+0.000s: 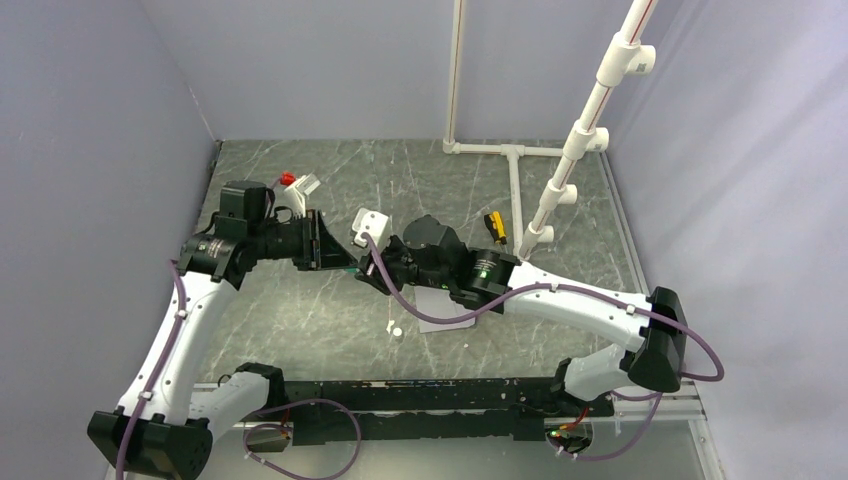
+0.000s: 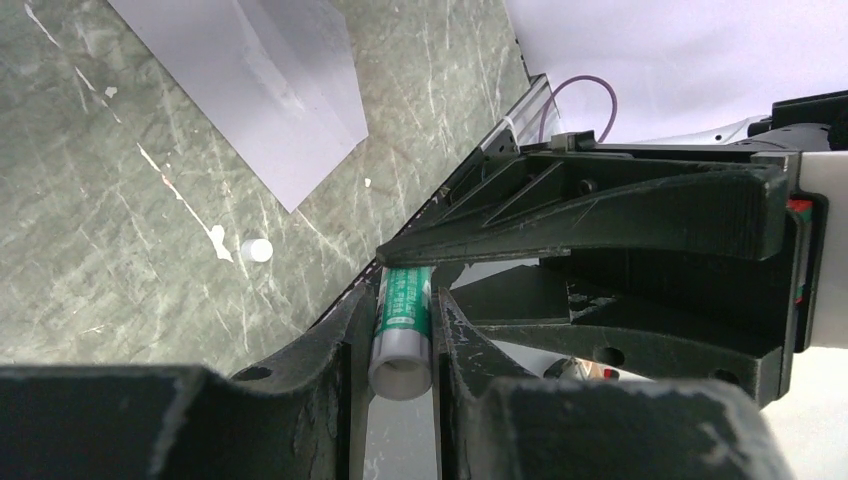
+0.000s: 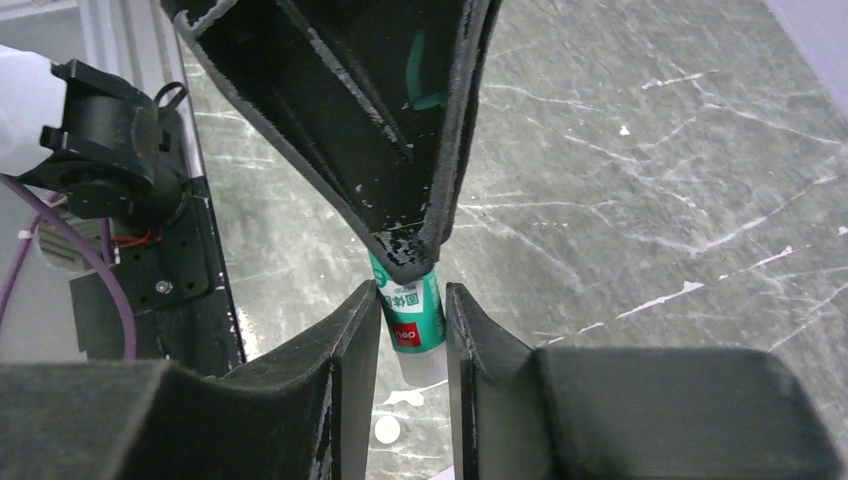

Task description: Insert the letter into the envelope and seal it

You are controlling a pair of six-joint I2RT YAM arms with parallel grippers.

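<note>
Left gripper (image 2: 402, 300): jaws narrow, clamped on glue stick (image 2: 402, 350), mid-frame. Right gripper (image 3: 412, 295): jaws pinch same stick, probably to twist glue out for sealing. Cap (image 1: 397, 331) loose on table. Envelope (image 2: 260, 90) flat, lower right; letter unseen.

Even, bright overhead light, soft shadows; close foreground slightly blurred.

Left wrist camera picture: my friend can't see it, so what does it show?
The black left gripper pinches a green-and-white glue stick, and the black right gripper holds its far end. Behind, a flat grey paper envelope and a small white round piece lie apart on the green marbled table.
</note>
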